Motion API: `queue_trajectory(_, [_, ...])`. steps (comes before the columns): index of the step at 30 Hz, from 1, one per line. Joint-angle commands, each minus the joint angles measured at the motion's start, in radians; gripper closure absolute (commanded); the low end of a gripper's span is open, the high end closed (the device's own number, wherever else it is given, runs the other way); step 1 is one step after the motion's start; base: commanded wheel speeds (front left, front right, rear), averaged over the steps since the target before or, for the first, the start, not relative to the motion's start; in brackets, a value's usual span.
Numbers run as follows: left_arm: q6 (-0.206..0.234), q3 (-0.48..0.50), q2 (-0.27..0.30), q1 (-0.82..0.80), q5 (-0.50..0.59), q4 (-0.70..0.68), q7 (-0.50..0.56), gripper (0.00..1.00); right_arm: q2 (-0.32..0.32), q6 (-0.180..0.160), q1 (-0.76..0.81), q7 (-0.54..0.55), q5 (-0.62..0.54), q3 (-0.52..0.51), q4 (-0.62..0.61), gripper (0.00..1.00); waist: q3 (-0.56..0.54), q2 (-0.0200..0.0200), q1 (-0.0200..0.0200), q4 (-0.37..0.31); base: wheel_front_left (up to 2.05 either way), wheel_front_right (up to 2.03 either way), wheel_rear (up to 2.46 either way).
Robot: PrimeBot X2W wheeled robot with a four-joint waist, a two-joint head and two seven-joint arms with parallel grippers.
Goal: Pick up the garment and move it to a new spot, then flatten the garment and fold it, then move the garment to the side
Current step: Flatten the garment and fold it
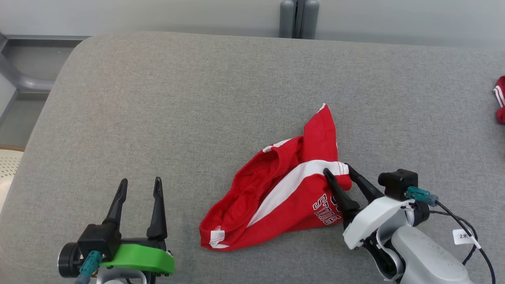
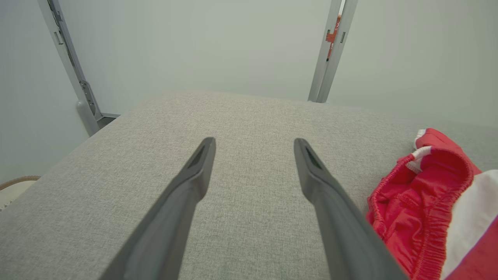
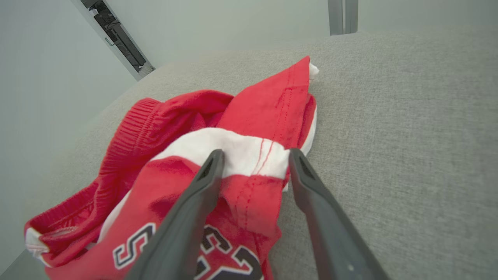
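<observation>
Wall [image 1: 158, 15]: pale, plain, runs behind the whole work area. One grey double post [image 1: 298, 17] stands against it at the far edge, and one grey frame rail [image 1: 23, 79] runs off my left.

Bench [image 1: 197, 98]: one, padded, covered in grey woven fabric with a rounded far-left corner. It takes up most of my head view.

Garment [image 1: 276, 197]: one, red with a broad white stripe and dark outlined lettering. It lies crumpled on the bench, right of centre on the near side, with the elastic waistband bunched toward the left and one corner pointing away from me.

Grippers: two, with two dark fingers each.
- Left gripper [image 1: 141, 180] is at the near left over bare bench, jaws spread wide with nothing between them. It is well apart from the garment.
- Right gripper [image 1: 337, 169] is at the garment's right edge, jaws apart. In the right wrist view the white-striped hem sits between the fingers [image 3: 206, 182]. I see no pinch on the cloth.

Second red-and-white cloth [image 1: 500, 98]: one, cut off at the far right edge of the bench.

Tag [image 1: 462, 236]: one, white, on the cable by the right arm.
</observation>
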Motion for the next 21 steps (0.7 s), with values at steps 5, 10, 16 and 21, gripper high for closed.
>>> queue_trajectory(5, [0.003, 0.011, 0.001, 0.000, 0.008, 0.002, -0.003, 0.00, -0.022, -0.001, -0.040, -0.004, 0.065, 0.048, 0.023, 1.00, -0.009, 0.0000, 0.0000, -0.002, 0.00, 0.00, 0.00])
queue_trajectory(10, [0.003, 0.027, 0.001, 0.022, 0.007, 0.002, -0.003, 0.00, -0.067, -0.001, -0.048, -0.004, -0.002, -0.006, -0.038, 1.00, -0.030, 0.0000, 0.0000, -0.039, 0.00, 0.00, 0.00])
queue_trajectory(16, [-0.001, 0.027, 0.002, 0.024, 0.001, 0.001, -0.003, 0.00, -0.140, -0.001, 0.005, -0.004, -0.130, -0.128, -0.153, 1.00, -0.046, 0.0000, 0.0000, -0.086, 0.00, 0.00, 0.00])
queue_trajectory(21, [0.005, 0.012, 0.002, 0.026, -0.009, 0.005, -0.003, 0.00, -0.170, -0.001, 0.115, -0.004, -0.183, -0.204, -0.221, 1.00, -0.054, 0.0000, 0.0000, -0.106, 0.00, 0.00, 0.00])
